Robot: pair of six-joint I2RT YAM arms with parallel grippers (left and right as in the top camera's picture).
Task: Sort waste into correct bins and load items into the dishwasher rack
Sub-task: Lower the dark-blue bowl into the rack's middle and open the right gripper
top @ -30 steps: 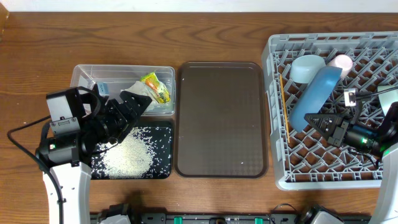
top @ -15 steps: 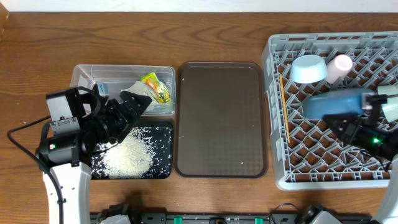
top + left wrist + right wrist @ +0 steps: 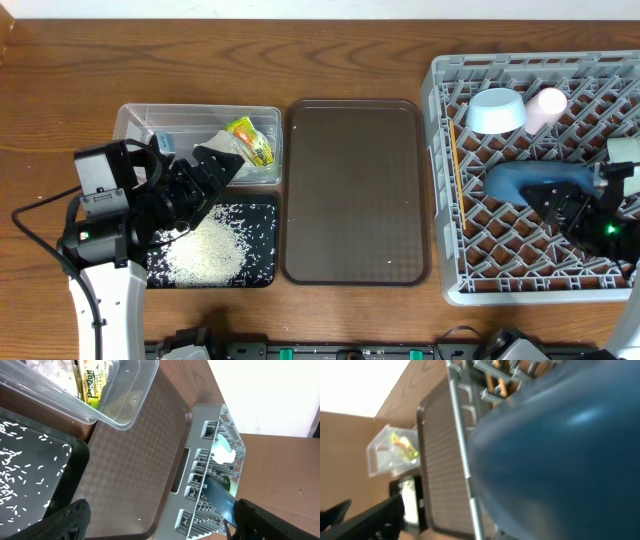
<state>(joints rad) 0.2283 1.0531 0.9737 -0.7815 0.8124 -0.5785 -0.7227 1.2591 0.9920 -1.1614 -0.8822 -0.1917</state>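
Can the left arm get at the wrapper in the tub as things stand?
Probably yes. The tub is open-topped, the wrapper lies uncovered, and the open left gripper hangs just beside it.

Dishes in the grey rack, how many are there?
4: a light-blue bowl and a pink cup at the rack's far side, a dark-blue plate mid-rack by the right gripper, and a pale-green cup at the rack's right side. More may be hidden.

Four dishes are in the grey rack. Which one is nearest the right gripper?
The dark-blue plate, right against the right gripper; the light-blue bowl and pink cup sit farther off, side by side.
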